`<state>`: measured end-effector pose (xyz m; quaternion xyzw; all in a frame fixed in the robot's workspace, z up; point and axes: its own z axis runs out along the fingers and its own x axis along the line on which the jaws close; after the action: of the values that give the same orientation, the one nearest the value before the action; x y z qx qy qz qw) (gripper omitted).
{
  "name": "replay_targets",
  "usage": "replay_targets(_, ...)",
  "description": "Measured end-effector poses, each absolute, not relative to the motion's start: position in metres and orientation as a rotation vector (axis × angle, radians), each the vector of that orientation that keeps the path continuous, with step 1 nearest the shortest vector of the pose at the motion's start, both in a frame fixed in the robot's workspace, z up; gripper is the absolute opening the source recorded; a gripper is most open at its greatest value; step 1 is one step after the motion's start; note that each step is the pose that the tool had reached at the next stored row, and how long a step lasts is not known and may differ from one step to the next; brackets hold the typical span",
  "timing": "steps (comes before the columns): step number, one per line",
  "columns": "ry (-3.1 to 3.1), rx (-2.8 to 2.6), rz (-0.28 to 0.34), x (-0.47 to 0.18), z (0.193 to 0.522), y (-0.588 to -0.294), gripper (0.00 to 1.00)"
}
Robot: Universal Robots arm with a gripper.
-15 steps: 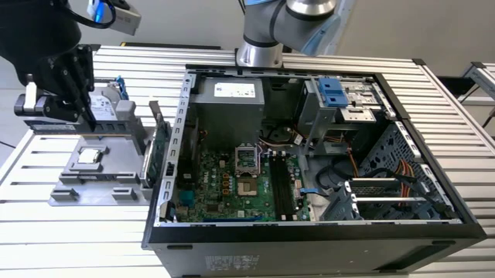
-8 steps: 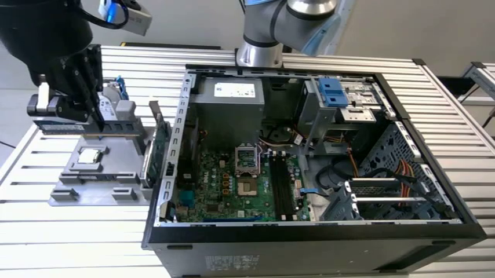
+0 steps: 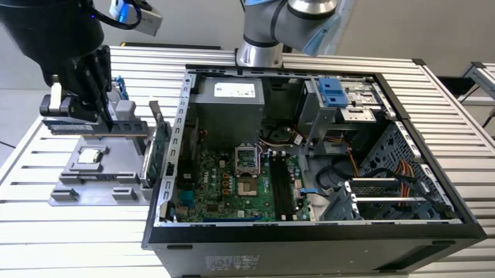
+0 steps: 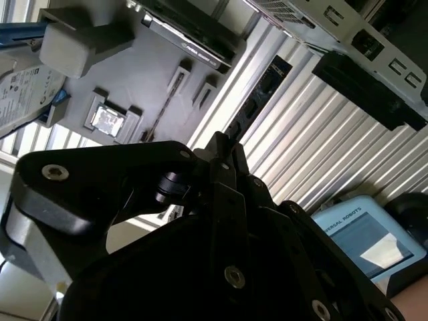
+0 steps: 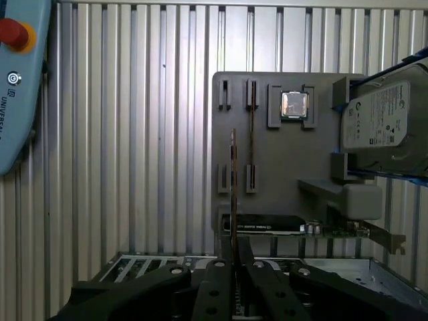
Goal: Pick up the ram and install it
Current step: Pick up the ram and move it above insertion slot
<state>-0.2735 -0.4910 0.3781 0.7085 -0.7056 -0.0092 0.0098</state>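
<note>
Clamping the ram [image 3: 127, 130] in the closed pincer [image 3: 101, 119] above the grey holder tray [image 3: 81, 174], long axis level, memory slots [image 3: 282, 188] well apart toward the exterior view's right.

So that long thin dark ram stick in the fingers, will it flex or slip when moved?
Probably stiff: the long thin dark ram stick stands straight from the fingers, no sag visible. Likely light, being so thin edge-on. It might pivot, since the fingers pinch just a short stretch.
</note>
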Motion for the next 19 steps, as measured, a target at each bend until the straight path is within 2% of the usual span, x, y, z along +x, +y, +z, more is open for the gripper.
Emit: replay_targets(19, -2.203, 2.212, -0.029, -0.252, 0.378, -0.491, 0.00)
